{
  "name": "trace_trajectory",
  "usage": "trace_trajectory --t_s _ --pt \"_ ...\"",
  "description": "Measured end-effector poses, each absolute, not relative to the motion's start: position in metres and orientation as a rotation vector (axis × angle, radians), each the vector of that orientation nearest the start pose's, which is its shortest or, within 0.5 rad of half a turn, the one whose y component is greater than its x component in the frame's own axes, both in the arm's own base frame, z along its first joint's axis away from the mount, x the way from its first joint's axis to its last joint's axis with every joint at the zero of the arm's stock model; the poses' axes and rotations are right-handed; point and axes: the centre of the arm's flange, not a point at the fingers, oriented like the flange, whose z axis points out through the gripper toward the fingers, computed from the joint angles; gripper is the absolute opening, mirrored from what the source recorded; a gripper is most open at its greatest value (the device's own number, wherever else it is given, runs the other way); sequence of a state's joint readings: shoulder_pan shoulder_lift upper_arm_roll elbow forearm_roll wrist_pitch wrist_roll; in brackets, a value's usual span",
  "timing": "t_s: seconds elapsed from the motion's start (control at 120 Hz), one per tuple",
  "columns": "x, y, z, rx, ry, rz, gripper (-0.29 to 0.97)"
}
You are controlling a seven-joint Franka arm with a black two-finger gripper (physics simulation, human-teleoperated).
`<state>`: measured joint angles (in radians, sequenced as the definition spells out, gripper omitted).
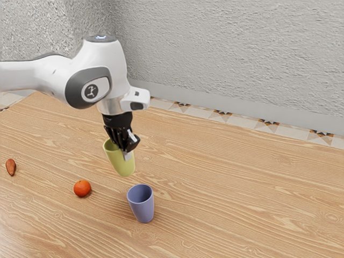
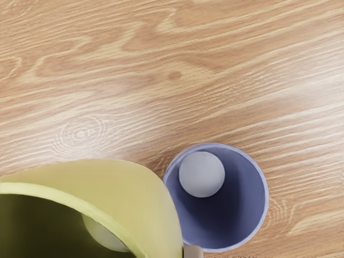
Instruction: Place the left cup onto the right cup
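Two cups: the gripper (image 1: 127,148), closed on the rim of the yellow-green cup (image 1: 121,162), is holding it tilted above the counter (image 1: 242,183), at eleven o'clock from the purple cup (image 1: 141,204), likely clearing that rim for stacking.

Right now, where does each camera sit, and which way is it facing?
Exterior view: beside the table, looking down across it at the arm; its gripper holds the green cup lifted near the purple cup.
Wrist view: on the hand, facing straight down past the green cup into the purple cup.
Shared: both cups and the table.
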<state>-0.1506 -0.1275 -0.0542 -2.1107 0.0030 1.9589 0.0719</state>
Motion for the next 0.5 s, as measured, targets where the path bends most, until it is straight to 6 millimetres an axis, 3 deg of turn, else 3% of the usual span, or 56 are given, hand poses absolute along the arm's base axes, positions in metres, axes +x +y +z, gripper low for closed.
trace_trajectory --t_s 0.317,0.5 --pt "0.489 -0.14 0.455 -3.07 0.539 0.103 -0.11" --pt "0.488 -0.146 0.447 -3.064 0.558 0.131 -0.11"
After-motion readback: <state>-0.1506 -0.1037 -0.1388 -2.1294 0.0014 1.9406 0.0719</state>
